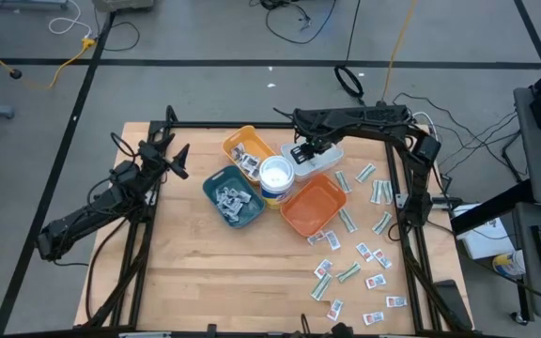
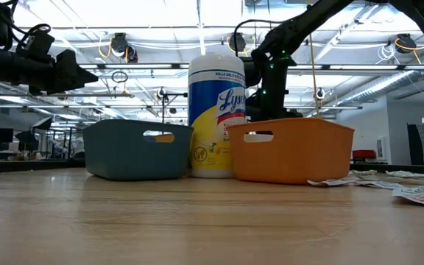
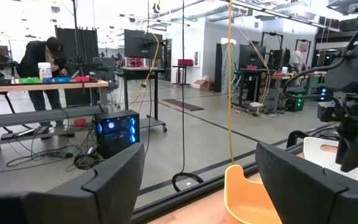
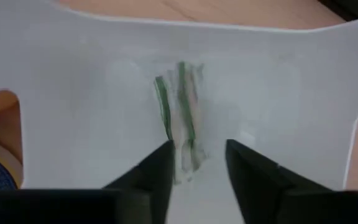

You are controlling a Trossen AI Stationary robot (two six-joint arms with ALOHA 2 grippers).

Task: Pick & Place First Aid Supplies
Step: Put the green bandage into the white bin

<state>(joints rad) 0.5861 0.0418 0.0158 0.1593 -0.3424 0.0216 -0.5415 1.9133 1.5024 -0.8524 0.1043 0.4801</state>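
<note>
- Right gripper (image 4: 196, 163) hangs inside the white tray (image 4: 73, 93), at 1 o'clock from the Lysol tub (image 1: 276, 176); its fingers are parted, with green-white strip packets (image 4: 180, 118) lying between and just beyond the tips
- Risk: a strip may cling to a finger on withdrawal
- Loose packets (image 1: 364, 255) lie scattered at 4 o'clock
- Left gripper (image 1: 178, 158) waits at 9 o'clock, spread wide

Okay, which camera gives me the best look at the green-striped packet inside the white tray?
The right wrist view: the green-striped packet lies on the white tray floor just past the open right gripper. The high view shows only the tray under that gripper. The low and left wrist views don't show the packet.
</note>
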